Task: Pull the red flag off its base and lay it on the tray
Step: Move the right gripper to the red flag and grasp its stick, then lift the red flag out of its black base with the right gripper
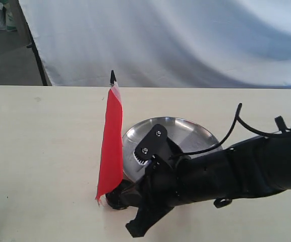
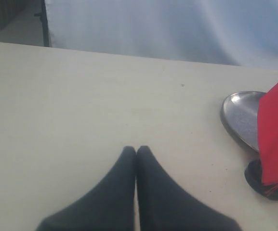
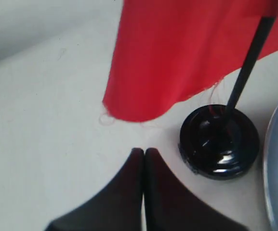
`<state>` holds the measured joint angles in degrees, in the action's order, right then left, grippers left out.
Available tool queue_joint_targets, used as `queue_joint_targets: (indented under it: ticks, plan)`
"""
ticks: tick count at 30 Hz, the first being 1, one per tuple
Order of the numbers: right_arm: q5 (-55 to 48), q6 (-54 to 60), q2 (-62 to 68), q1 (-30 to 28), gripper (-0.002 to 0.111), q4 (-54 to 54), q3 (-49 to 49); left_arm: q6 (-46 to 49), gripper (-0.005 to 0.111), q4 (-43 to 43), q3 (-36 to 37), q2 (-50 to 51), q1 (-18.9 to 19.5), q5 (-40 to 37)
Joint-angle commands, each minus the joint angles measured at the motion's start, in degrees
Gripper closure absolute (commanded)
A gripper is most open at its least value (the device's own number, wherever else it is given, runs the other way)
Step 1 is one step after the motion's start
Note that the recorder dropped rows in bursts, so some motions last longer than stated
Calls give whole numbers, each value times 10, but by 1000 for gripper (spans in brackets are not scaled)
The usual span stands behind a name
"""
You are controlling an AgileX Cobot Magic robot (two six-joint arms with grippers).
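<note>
The red flag (image 1: 111, 146) stands upright on its thin black stick (image 3: 247, 72), which is seated in the small black round base (image 3: 219, 142). The silver tray (image 1: 185, 130) lies just behind and to the right of the base (image 1: 111, 200). My right gripper (image 3: 144, 151) is shut and empty, low over the table. Its tips are close beside the base and under the cloth's lower hem, touching neither. My left gripper (image 2: 136, 149) is also shut and empty, over bare table. From there the flag (image 2: 276, 134), base (image 2: 257, 175) and tray (image 2: 242, 118) lie well off to one side.
The right arm (image 1: 226, 171) reaches in low from the right, covering the tray's near rim. A pale cloth backdrop (image 1: 175, 40) hangs behind the table's far edge, with a dark stand leg (image 1: 37, 50) at the back left.
</note>
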<state>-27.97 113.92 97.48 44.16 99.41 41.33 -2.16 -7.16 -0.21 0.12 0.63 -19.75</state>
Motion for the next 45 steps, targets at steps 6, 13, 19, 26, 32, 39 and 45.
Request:
queue_joint_targets:
  ticks: [6,13,19,26,32,39,45]
  plan:
    - [77,-17,28,1,89,5,35,-2,107,-6,2,-1,1,0]
    - [76,-37,37,1,62,5,81,-2,107,-6,2,-1,1,0]
    - [70,-48,91,1,63,5,131,-2,107,-6,2,-1,1,0]
    - [72,-52,107,1,64,5,151,-2,107,-6,2,-1,1,0]
    - [69,-52,107,1,88,5,151,-2,107,-6,2,-1,1,0]
    - [66,-52,107,1,109,5,151,-2,107,-6,2,-1,1,0]
    - [36,-53,107,1,109,5,151,-2,107,-6,2,-1,1,0]
